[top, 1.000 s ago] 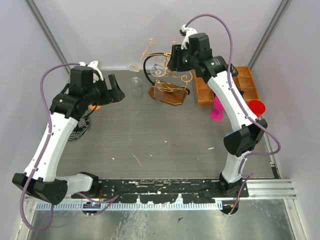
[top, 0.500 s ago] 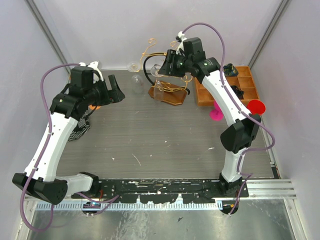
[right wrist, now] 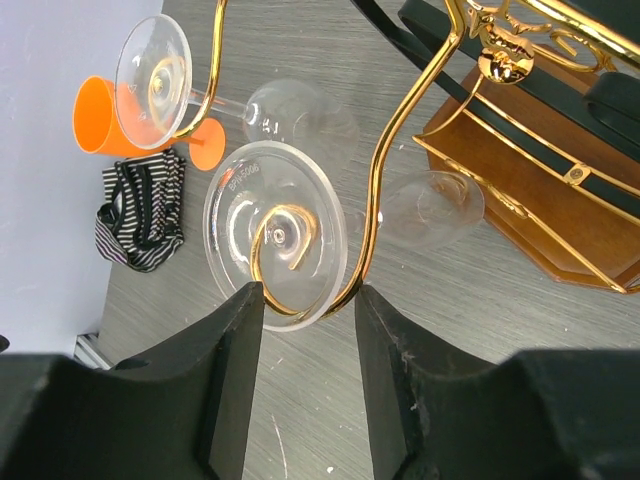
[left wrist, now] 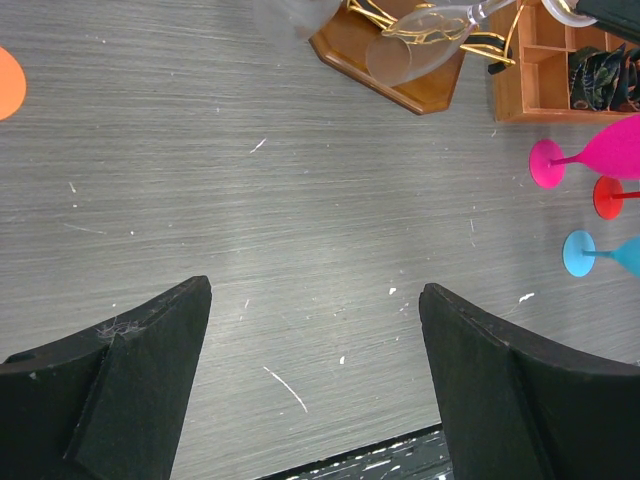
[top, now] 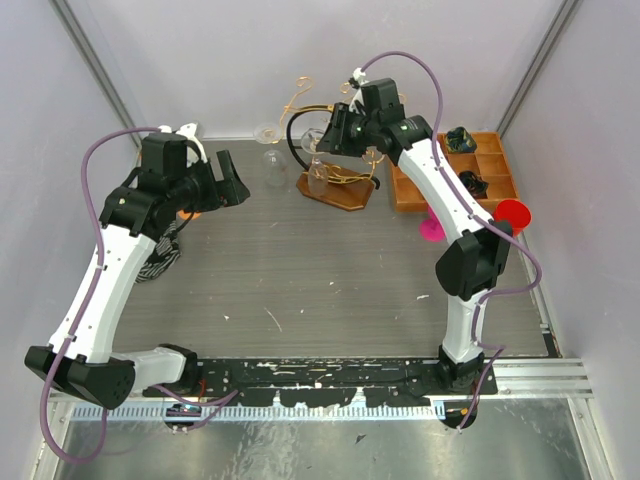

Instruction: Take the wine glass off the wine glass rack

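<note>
The wine glass rack [top: 340, 190], gold curly wire on a brown wooden base, stands at the back centre. A clear wine glass [right wrist: 240, 200] hangs on it, its round foot caught in a gold scroll; its bowl [top: 318, 180] points at the table. My right gripper [top: 330, 130] is at that scroll. In the right wrist view it [right wrist: 307, 292] is narrowly open, with the foot's lower rim and the wire between the fingertips. A second clear glass [right wrist: 152, 68] hangs further left. My left gripper [top: 232, 185] is wide open and empty over bare table [left wrist: 315, 290].
An orange compartmented wooden tray [top: 470, 170] stands right of the rack. Pink [top: 432, 225], red [top: 512, 213] and blue [left wrist: 590, 252] plastic glasses stand at the right. An orange cup [right wrist: 100, 120] stands and a striped cloth [top: 160, 255] lies at the left.
My right arm has reached left and forward, bringing its gripper down to the scroll holding the glass's foot. The left arm has not moved.
</note>
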Robot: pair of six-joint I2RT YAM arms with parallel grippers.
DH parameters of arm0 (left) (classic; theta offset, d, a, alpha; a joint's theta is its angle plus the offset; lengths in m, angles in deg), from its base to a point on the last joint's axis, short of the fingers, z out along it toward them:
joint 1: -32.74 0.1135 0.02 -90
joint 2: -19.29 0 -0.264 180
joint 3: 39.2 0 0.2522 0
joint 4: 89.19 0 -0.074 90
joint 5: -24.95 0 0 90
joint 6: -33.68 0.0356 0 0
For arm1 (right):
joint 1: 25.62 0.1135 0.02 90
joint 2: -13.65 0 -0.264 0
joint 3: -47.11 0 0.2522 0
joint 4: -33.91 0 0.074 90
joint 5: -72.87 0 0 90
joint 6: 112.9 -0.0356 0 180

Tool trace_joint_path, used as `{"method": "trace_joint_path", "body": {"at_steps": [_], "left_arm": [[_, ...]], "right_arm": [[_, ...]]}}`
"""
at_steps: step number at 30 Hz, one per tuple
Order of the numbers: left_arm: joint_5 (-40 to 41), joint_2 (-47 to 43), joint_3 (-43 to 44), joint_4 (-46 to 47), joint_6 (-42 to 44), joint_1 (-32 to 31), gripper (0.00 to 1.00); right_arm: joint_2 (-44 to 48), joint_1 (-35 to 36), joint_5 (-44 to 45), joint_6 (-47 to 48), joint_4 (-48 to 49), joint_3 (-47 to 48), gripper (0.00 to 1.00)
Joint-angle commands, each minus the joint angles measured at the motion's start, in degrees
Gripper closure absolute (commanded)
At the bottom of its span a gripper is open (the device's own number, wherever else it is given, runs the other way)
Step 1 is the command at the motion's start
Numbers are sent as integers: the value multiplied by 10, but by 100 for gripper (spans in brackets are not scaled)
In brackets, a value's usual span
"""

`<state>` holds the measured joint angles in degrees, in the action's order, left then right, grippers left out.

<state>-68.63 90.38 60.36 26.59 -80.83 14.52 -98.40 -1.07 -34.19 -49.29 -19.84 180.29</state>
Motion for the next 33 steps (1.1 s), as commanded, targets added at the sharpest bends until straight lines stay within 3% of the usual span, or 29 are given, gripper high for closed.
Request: {"method": "trace_joint_path", "body": {"at_steps": [1, 17, 33], "left_arm": [[-9, -3, -4, 0, 2, -2, 8], [-20, -8, -17, 2, -4, -2, 8], [-21, -9, -20, 4, -3, -2, 8]], "right_arm": [[9, 1, 4, 2, 33, 30, 54], [8, -14, 13, 17, 17, 47, 48], [-28, -14, -24, 8, 28, 66, 49]]}}
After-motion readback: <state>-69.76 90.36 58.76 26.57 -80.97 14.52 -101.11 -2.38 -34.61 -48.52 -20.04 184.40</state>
